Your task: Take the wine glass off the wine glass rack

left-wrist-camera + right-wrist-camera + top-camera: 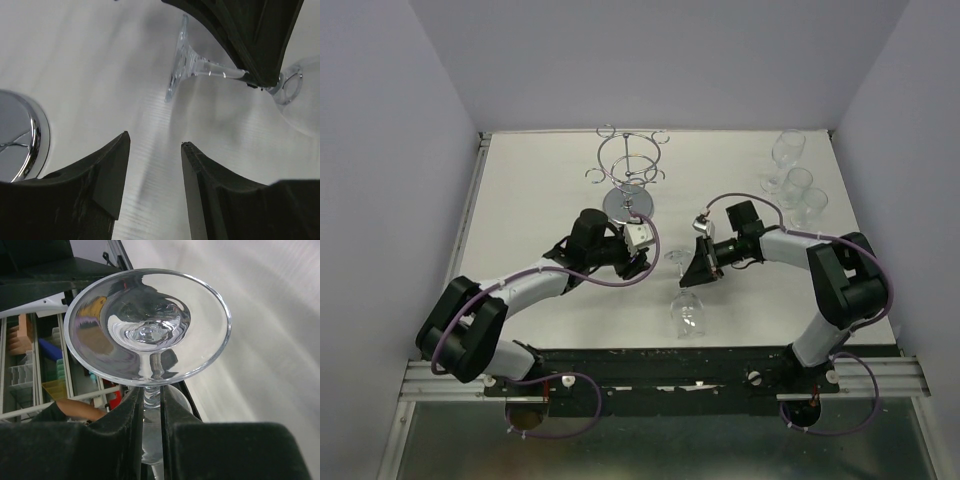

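Note:
The chrome wine glass rack (629,172) stands at the back middle with no glass hanging on it; its mirrored disc base (17,135) shows in the left wrist view. The clear wine glass (687,308) is off the rack and lies roughly horizontal, foot (675,257) towards the rack and bowl towards the near edge. My right gripper (703,266) is shut on its stem (151,396), just by the bowl. My left gripper (638,240) is open and empty (152,145) between the rack base and the glass foot (176,62).
Three more wine glasses (798,183) stand at the back right of the white table (540,200). Grey walls close the table on three sides. The black rail (660,362) runs along the near edge, just below the held glass's bowl.

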`<state>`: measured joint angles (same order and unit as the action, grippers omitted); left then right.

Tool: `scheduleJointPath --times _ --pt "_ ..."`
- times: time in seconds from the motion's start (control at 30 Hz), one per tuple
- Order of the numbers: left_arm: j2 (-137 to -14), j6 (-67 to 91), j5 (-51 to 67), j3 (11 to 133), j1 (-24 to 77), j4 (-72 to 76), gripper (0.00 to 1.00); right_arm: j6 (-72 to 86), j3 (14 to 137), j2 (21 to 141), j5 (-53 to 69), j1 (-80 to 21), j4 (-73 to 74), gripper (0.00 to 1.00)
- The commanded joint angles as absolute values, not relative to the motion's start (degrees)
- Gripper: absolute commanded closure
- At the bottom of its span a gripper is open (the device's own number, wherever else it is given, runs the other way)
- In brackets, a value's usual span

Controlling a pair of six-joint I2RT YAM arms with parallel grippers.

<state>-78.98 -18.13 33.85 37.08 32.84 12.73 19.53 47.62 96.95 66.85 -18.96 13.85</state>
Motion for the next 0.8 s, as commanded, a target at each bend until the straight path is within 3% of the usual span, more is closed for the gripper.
scheduleJointPath --times 0.0,0.4,0.77 --pt "-81.1 -17.8 38.3 39.6 34.6 17.8 0.39 23.2 45.5 96.8 70.0 -20.8 9.0 0.99" --pt "-85.9 -20.4 35.9 43.2 39.5 17.4 0.46 23.0 48.5 98.1 68.3 -21.6 9.8 0.99" --pt "-86.1 -26.9 35.5 41.7 40.7 14.5 0.69 23.1 47.3 99.1 66.4 -21.7 9.7 0.99"
